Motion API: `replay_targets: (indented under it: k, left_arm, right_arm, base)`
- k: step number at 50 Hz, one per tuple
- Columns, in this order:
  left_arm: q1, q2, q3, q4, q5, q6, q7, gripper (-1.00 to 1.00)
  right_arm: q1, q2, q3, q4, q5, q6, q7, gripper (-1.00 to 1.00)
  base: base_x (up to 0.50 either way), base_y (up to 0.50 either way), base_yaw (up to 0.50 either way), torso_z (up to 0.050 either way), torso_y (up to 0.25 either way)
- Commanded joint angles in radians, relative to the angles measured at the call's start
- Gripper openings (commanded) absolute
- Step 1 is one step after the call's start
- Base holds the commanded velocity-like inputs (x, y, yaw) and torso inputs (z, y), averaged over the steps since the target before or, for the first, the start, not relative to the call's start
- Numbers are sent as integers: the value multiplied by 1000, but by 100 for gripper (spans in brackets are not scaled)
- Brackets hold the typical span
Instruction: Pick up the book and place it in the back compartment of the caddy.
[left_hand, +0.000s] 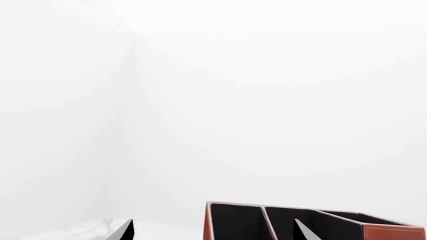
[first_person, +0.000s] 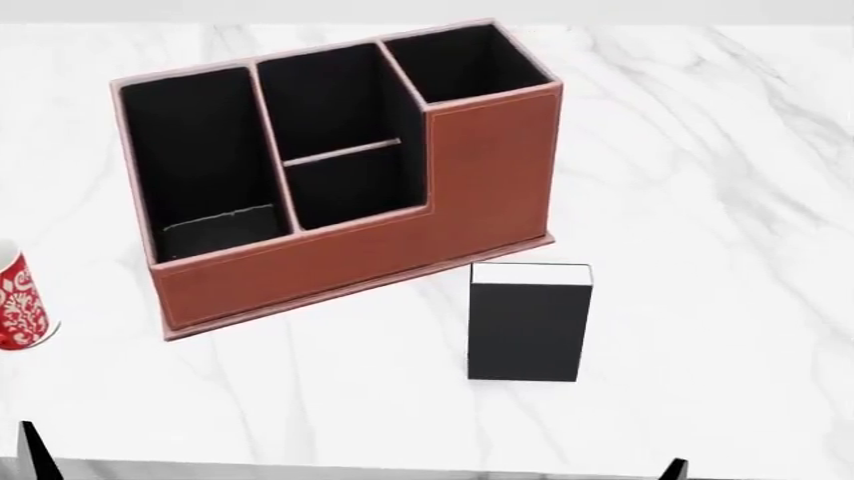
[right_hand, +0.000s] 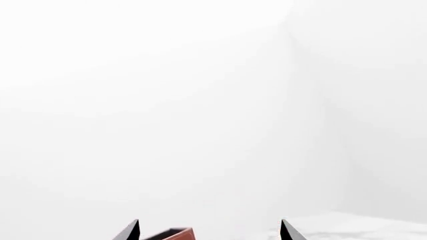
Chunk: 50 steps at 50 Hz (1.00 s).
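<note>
The black book (first_person: 529, 322) with white page edges stands upright on the marble table, just in front of the caddy's right end. The reddish-brown caddy (first_person: 400, 245) stands at the centre left. Its back compartment (first_person: 327, 100) is the far middle cell, behind a low divider. My left gripper (left_hand: 213, 235) is open and empty, with part of the caddy (left_hand: 387, 232) showing between its tips. My right gripper (right_hand: 209, 234) is open and empty, with a caddy corner (right_hand: 175, 234) between its tips. Both grippers are near the table's front edge, apart from the book.
A red-and-white patterned mug (first_person: 16, 302) stands at the left edge, beside the caddy. A left fingertip (first_person: 30, 455) and a right fingertip (first_person: 677, 468) show at the bottom of the head view. White marble table (first_person: 721, 150) spreads to the right of the caddy.
</note>
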Motion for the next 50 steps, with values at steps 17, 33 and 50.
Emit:
replay_targets:
  k: [17, 33, 50]
  left_arm:
    - [-4, -11, 11, -7, -5, 6, -18, 100]
    - [-4, -18, 17, -5, -7, 6, -27, 100]
    - [-8, -24, 24, -8, -8, 4, -36, 100]
  right_arm:
    - [-8, 8, -17, 1, -9, -45, -2, 100]
    - [-10, 12, -21, 2, -10, -53, 4, 100]
    - [-8, 19, -23, 2, -8, -56, 13, 100]
  base:
    - [62, -10, 0, 0, 0]
    - [110, -2, 0, 0, 0]
    - [111, -3, 0, 0, 0]
